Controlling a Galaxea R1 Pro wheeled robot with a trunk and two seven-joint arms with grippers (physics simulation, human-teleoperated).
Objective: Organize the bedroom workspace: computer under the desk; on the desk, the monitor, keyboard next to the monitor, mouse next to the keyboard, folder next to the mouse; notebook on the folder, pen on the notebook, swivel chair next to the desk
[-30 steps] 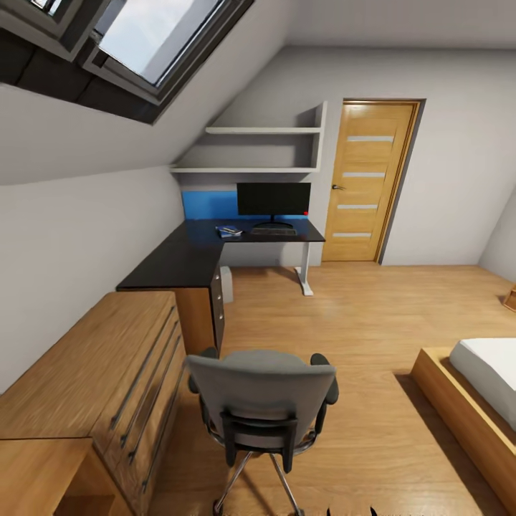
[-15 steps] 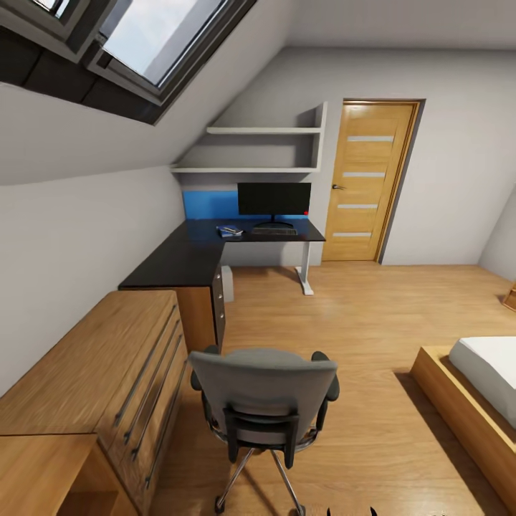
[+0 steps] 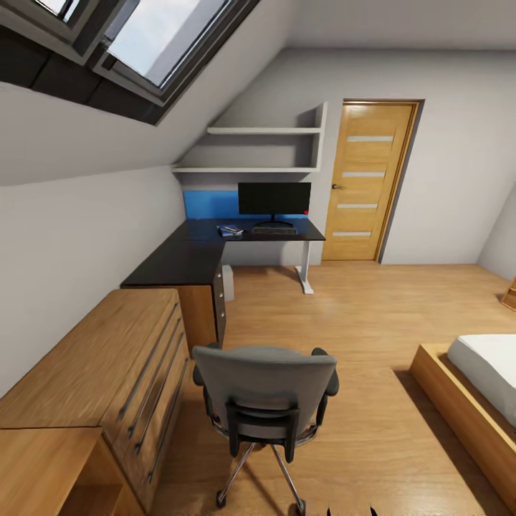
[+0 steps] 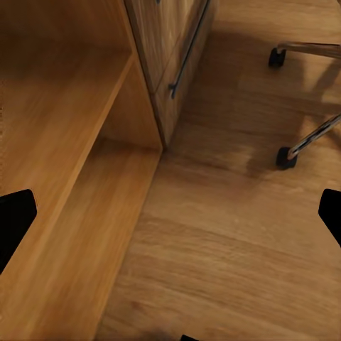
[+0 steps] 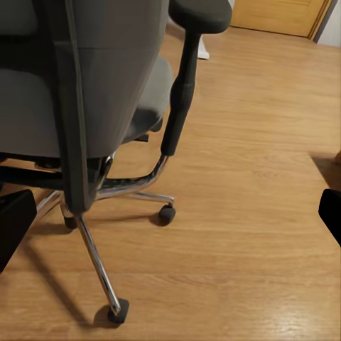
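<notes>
swivel chair (image 3: 264,401) seen from behind in head view, grey back toward camera, on wood floor (image 3: 358,337) well short of the desk (image 3: 215,247); seat top hidden by backrest. Right wrist view: chair just beside right gripper (image 5: 170,213), armrest, chrome legs and casters close ahead, chair's upper part cut off. Far on desk: monitor (image 3: 274,199), keyboard (image 3: 273,231) in front of it, blue folder (image 3: 229,230) with something dark on top, too small to tell; mouse and pen not resolvable. Pale computer (image 3: 227,282) partly hidden under desk by drawer unit. Left gripper (image 4: 170,213) points down at floor beside wood dresser (image 4: 170,50), two chair casters beyond. Both grippers show dark fingertips at frame edges, wide apart, released, grasping nothing. Bed (image 3: 480,387) cut off at right
</notes>
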